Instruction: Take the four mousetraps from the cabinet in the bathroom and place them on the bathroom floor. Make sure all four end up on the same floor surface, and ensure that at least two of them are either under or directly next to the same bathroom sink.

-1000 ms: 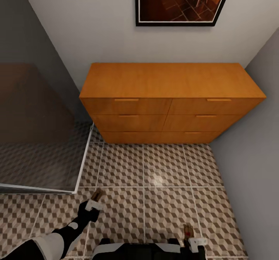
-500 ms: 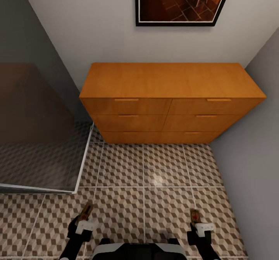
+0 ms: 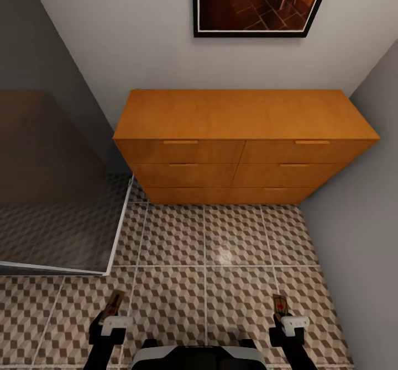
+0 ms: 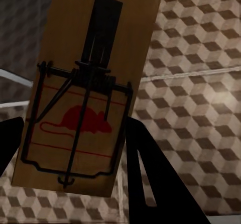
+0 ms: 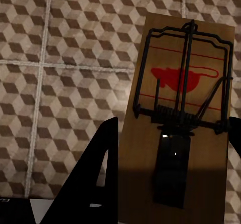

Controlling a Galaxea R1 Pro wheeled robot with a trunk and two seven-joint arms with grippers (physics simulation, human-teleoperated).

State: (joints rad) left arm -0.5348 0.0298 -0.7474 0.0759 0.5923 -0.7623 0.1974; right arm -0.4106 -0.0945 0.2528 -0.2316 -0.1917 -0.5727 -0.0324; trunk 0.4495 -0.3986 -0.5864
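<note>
Head view: cabinet (image 3: 243,143) against back wall, all drawers shut, framed picture (image 3: 260,3) above it. Glass shower panel (image 3: 55,193) off to left. Left gripper (image 3: 115,313) and right gripper (image 3: 283,313) low over patterned bathroom floor (image 3: 221,259), each with a trap sticking out forward.

Left wrist: mousetrap (image 4: 85,93) pinched between dark fingers (image 4: 145,179), red mouse print facing camera, tiles behind.

Right wrist: second mousetrap (image 5: 181,128) clamped same way, fingers (image 5: 95,174) pressing its edges, floor tiles behind.

No words, brands or numbers can be read anywhere; each mousetrap (image 4: 85,93) (image 5: 178,128) bears just a printed red mouse silhouette with red lines.
</note>
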